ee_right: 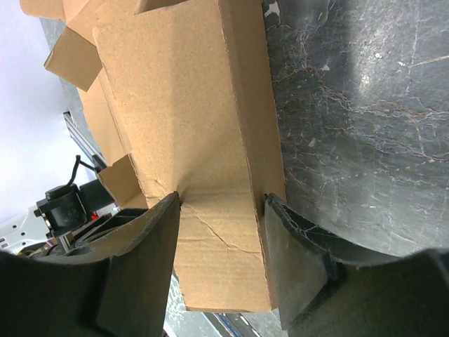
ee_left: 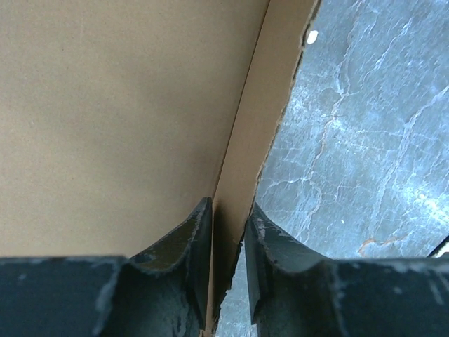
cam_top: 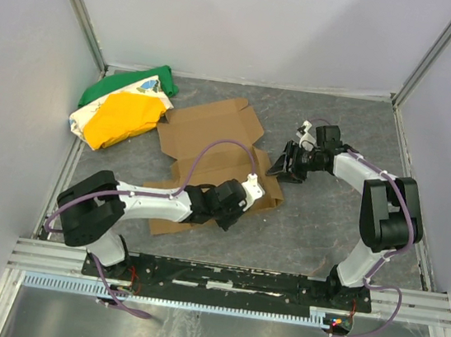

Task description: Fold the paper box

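left hand [ee_left: 229,205] sits narrow around a box [cam_top: 214,125] flap, grip unclear; right hand [ee_right: 223,199] straddles a wall, wide. if either slips, the creased cardboard could spring flat.

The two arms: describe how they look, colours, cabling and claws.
The left arm and right arm share a build: white links between chunky black joints. A thin purple cable loops along each. The left claw and right claw have two black fingers apiece, curved on the inner faces, with scuffed, pale-flecked edges.
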Tool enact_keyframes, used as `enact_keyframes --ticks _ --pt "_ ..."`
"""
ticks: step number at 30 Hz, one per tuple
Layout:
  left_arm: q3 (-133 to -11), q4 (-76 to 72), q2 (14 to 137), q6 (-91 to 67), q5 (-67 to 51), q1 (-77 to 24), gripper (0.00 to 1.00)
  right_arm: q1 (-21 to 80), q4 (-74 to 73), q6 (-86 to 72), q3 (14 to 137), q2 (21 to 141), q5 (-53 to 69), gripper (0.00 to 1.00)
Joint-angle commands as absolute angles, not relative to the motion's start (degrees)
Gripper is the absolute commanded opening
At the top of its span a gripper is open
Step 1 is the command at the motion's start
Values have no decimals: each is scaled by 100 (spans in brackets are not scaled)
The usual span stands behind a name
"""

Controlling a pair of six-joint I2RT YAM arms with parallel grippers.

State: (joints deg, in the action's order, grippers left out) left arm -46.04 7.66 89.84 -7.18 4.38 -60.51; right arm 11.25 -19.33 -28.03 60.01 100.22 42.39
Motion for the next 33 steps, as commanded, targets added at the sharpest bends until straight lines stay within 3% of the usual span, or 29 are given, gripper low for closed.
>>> enact_keyframes --ticks 1,13,17,19,23,28,33 --pt "-5020 941 8592 -1027 612 -6062 33 1157 -1794 -2734 6142 9999 4298 60" --pt "-6202 1977 7908 -968 1711 -5667 40 1235 -1822 -2704 6158 10053 4254 60" --pt "-6349 1921 7998 -491 2063 -4997 64 1253 -1837 -2681 6169 10082 4254 60" --pt "-6401 1841 8237 -88 2124 -4793 81 1272 -1837 -2673 6171 10090 4253 60" --pt "-6638 1733 8780 419 1642 -4448 92 1305 -1832 -2654 6179 10135 4277 60" --pt "-6050 192 9045 1254 1223 -3993 93 1326 -1742 -2662 6172 10238 4372 61" --pt "-6232 98 9447 1351 1 -3461 93 1336 -1709 -2691 6183 10245 4421 61"
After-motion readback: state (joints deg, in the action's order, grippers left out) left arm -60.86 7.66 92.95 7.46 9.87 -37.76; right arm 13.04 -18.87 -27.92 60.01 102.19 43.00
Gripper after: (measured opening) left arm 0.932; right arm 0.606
